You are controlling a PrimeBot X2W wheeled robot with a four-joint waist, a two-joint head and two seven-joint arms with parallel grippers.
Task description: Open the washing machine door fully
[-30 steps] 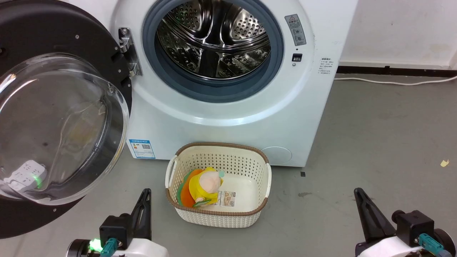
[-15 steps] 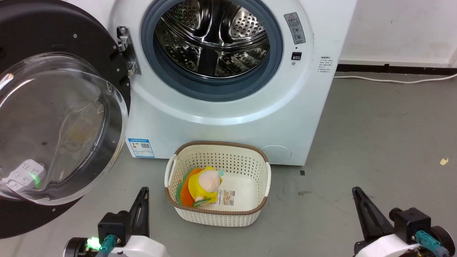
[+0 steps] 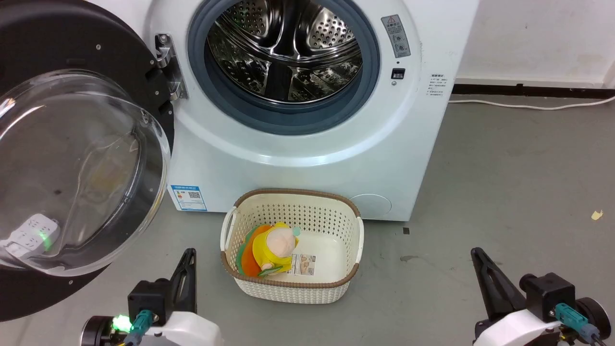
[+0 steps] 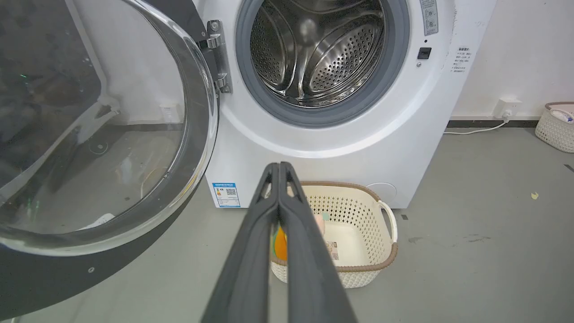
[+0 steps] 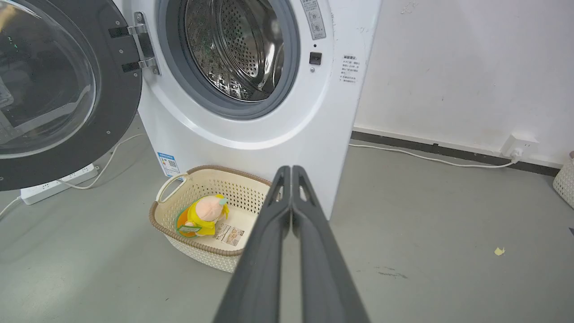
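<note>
1. Door (image 3: 72, 33), large, round, glossy black with clear bulging glass bowl, swung wide at nine o'clock of big white front-loading washing machine (image 3: 298, 168).
2. Left gripper (image 4: 278, 167) and right gripper (image 5: 290, 168): fingers pressed together, empty.

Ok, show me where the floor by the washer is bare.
Widest bare patch: grey floor right of the basket, bordered by the washing machine, the white cable along the wall and the right gripper. A narrower strip lies before the basket. Crowded on the left: the washing machine door overhangs a power strip.
</note>
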